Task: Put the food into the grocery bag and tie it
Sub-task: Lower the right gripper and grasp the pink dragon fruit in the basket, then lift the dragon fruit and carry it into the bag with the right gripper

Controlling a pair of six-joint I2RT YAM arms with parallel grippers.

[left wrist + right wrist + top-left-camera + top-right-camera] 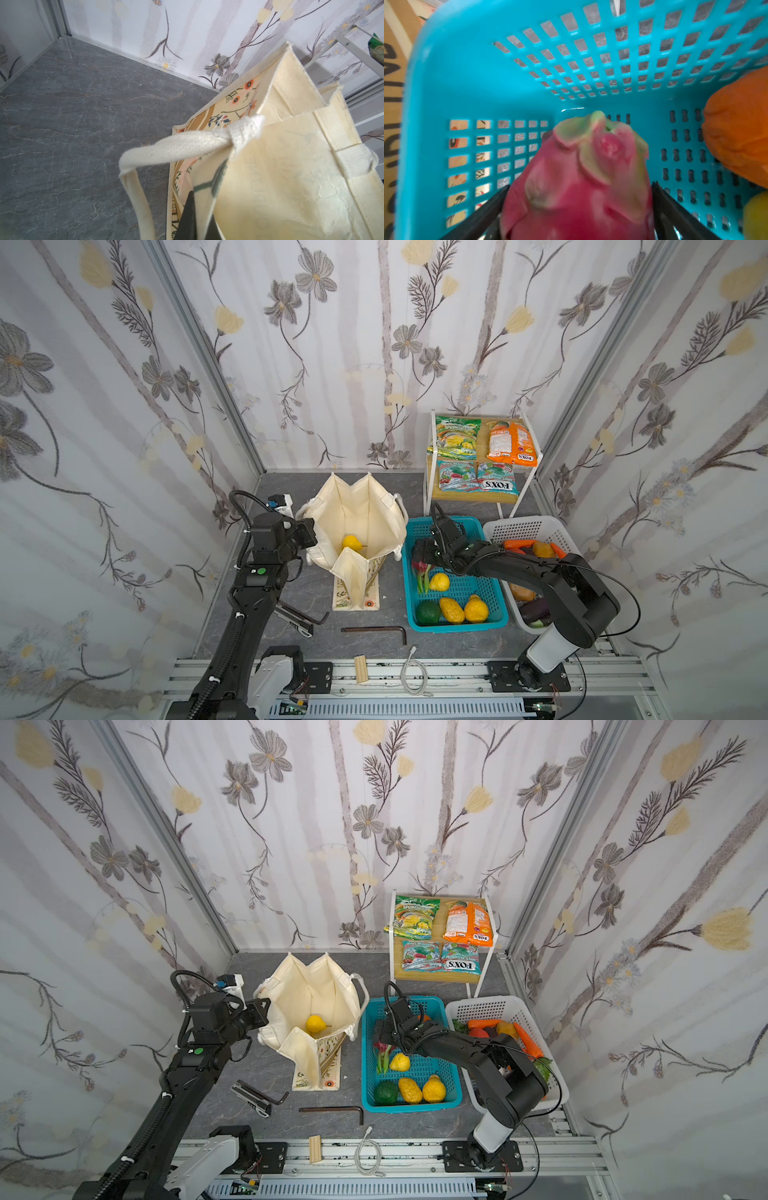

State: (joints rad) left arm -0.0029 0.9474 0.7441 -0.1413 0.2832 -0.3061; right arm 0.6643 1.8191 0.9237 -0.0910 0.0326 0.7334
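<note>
At the 9 o'clock rim of the grocery bag (pixel 374 506) the left gripper (pixel 311 536) was clenched on its canvas; one yellow fruit (pixel 351 542) lay inside, while at 3 o'clock the right gripper (pixel 581 185) straddled, jaws spread, the dragon fruit (pixel 587 158) in the teal basket (pixel 457 625), leaving most food (pixel 451 609) and the tying undone.

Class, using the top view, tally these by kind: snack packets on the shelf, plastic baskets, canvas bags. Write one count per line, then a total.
Snack packets: 4
Plastic baskets: 2
Canvas bag: 1
Total: 7
</note>
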